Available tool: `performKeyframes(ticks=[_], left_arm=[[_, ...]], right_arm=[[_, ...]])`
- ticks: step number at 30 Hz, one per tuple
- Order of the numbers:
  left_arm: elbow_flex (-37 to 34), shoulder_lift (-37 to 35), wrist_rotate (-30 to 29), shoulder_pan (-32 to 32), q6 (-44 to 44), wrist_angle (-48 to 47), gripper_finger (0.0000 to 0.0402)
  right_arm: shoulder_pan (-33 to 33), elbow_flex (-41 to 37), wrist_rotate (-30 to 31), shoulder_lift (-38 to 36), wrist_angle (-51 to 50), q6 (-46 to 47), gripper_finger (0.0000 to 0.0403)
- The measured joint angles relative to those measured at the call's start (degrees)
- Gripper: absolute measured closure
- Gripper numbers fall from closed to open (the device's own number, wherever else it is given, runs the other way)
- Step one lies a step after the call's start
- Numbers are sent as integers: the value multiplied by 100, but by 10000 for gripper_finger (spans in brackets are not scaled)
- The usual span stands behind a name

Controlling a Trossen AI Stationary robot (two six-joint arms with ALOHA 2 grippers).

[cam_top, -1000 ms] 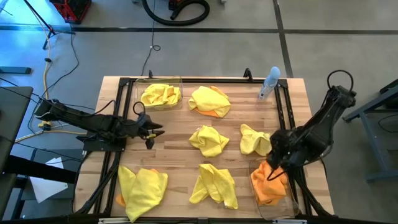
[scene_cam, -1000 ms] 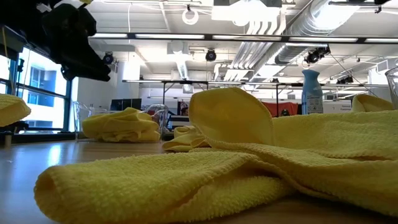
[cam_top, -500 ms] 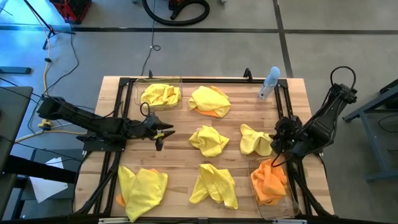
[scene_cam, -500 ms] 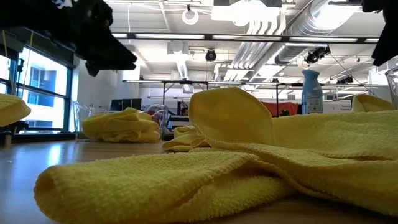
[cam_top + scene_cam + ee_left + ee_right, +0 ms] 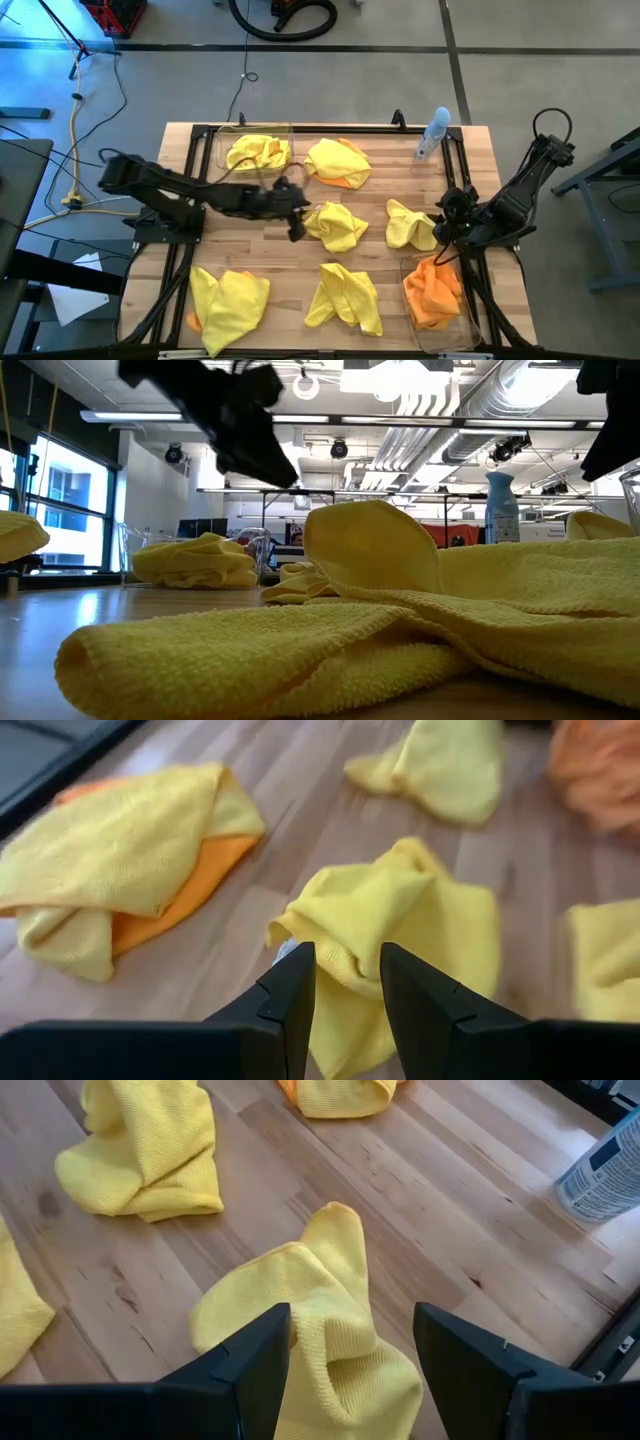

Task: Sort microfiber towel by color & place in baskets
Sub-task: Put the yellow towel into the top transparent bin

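Several yellow microfiber towels lie crumpled on the wooden table. My left gripper reaches out over the table's middle, open, just left of the middle yellow towel; that towel lies ahead of its fingers. My right gripper hangs open over the right yellow towel, its fingers either side above the cloth. The far-left basket holds a yellow towel. The near-right basket holds an orange towel.
A yellow towel over an orange one lies at the far middle. Other yellow towels lie at the near left and near middle. A pale blue spray bottle stands at the far right. Black frame rails border the table.
My left gripper has swept from the table's left side toward the right, reaching the middle yellow towel. My right gripper has drawn away from the orange towel's basket toward the far edge and now stands by the right yellow towel. No towel has moved.
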Motion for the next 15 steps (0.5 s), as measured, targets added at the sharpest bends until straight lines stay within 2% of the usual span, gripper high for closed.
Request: performKeyframes(ticks=[5, 15], left_arm=[[888, 958, 22, 63, 275, -795, 300], [1807, 2249, 353, 168, 967, -909, 300]], right_arm=[[0, -2, 6, 2, 2, -1, 194], [0, -2, 35, 2, -44, -24, 194]])
